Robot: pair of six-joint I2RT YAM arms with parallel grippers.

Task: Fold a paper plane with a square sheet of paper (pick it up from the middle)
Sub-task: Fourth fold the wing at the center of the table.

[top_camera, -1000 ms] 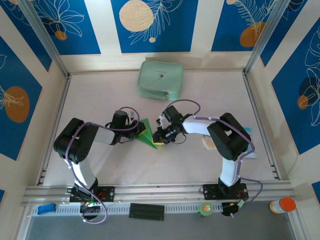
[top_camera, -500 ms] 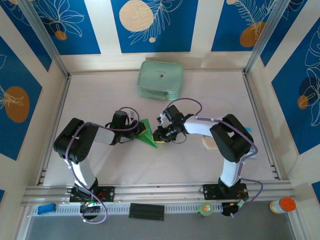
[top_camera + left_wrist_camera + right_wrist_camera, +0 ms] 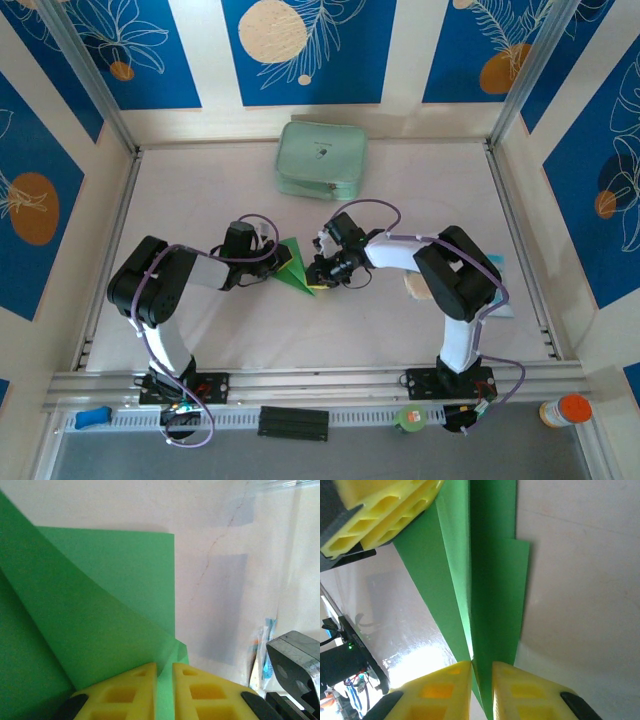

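A thin bright green paper, folded into a layered wedge shape, lies near the middle of the white table surface, between the two arms. A pale mint-green zip pouch of soft fabric rests well apart from it, at about 12 o'clock from the paper, near the far wall. The left gripper reaches the bright green paper from its 9 o'clock side, and the right gripper reaches it from its 3 o'clock side, so both grippers meet at the paper and stand just beside each other. In the left wrist view the two yellow fingers sit at 6 o'clock of the picture, nearly together, and a narrow strip of the green edge passes between them, but this pincer is not clamped on the paper. From there the sheet spreads toward 10 o'clock in two shades, a darker flap lying over a lighter one, with a straight edge on the 3 o'clock side against the table. In the right wrist view its own yellow fingers are also at 6 o'clock and almost closed, with the folded edge of the paper at the gap between them. The paper runs up from there toward 12 o'clock as a long crease with layers on both sides, and the yellow fingers of the left gripper are by its far end at 11 o'clock.
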